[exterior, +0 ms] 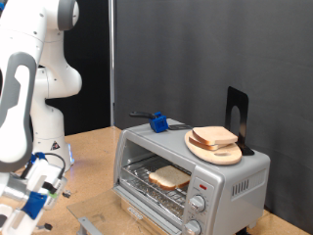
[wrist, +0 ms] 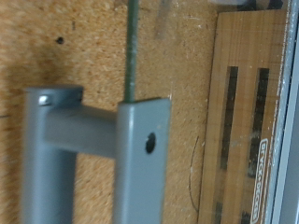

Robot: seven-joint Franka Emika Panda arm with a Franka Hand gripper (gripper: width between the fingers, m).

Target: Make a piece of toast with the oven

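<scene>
We see gripper [exterior: 37, 186] low at ext view's left, near table [exterior: 93, 147]; fingers released, wide open. Toast [exterior: 169, 177] on rack inside oven [exterior: 230, 181]. More bread on board [exterior: 217, 152] atop oven

no readable text, brand or number anywhere in the exterior view; only a small yellow triangular warning sign [exterior: 54, 148] on the white robot base at the left of the exterior view, symbol too small to make out; some dark print along the pale strip [wrist: 264, 177] at the right edge of the wrist view, reading BLACK+DECKER; nothing legible around the oven [exterior: 191, 176] knobs [exterior: 197, 204] at lower right of the exterior view
</scene>
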